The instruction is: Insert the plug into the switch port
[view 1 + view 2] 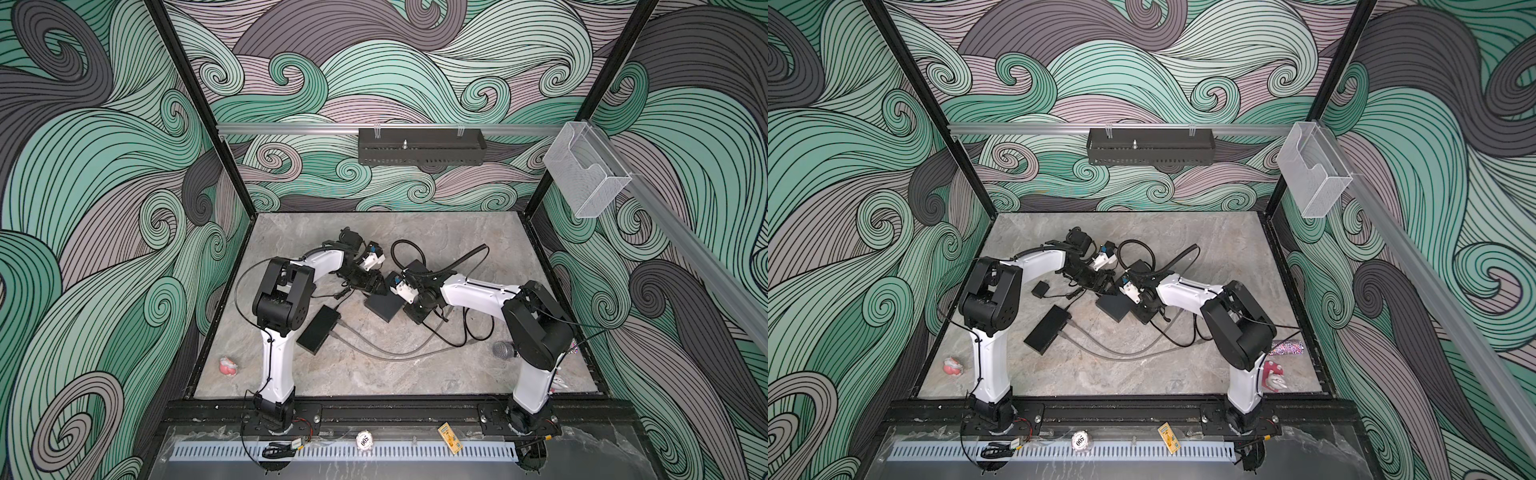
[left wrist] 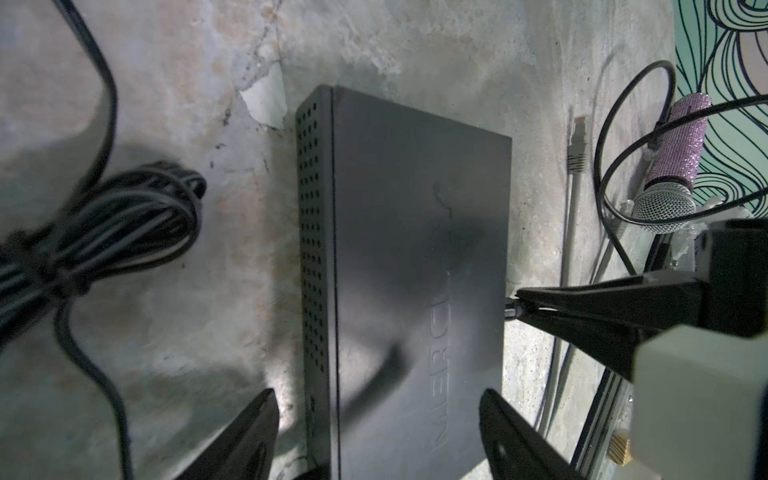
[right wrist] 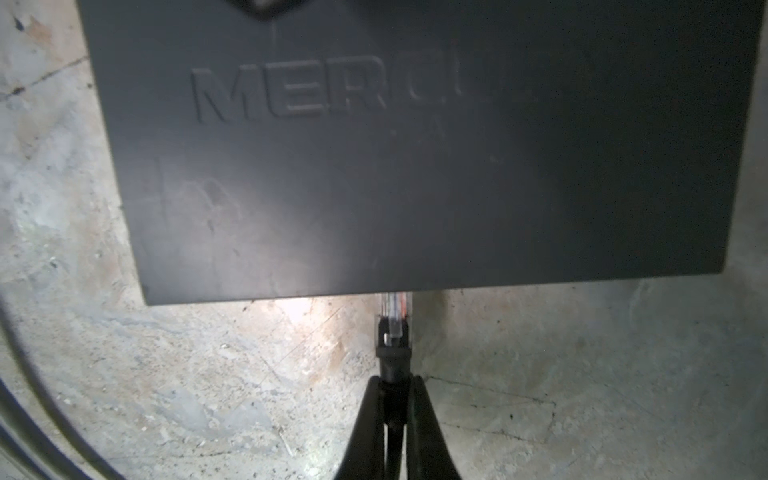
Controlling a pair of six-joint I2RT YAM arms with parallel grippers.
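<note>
Grey stone-pattern tabletop [image 1: 374, 374], centre: switch [image 3: 415, 166] lies flat. Right gripper [image 3: 392, 386] clamped on plug [image 3: 394, 320] boot; clear tip at the switch's port edge, seating unconfirmed. Left gripper [image 2: 378, 392] spread wide over the switch's end. Insertion judged in hand; next needs a straight push, switch braced.

The switch [image 3: 415, 166] was matt dark grey, its top embossed with letters in the same grey, its side dotted with rows of small round holes. The plug [image 3: 395, 307] was clear with an orange streak inside, on a black boot. The right tool [image 3: 395, 380] and left tool [image 2: 376, 392] were black. The bench [image 1: 374, 374] was grey marbled stone with beige patches. The walls [image 1: 104, 208] bore swirling waves of teal, mauve and dark grey, lined in black. The microphone [image 2: 673, 141] had a glittery lilac handle and a silver mesh head.
</note>
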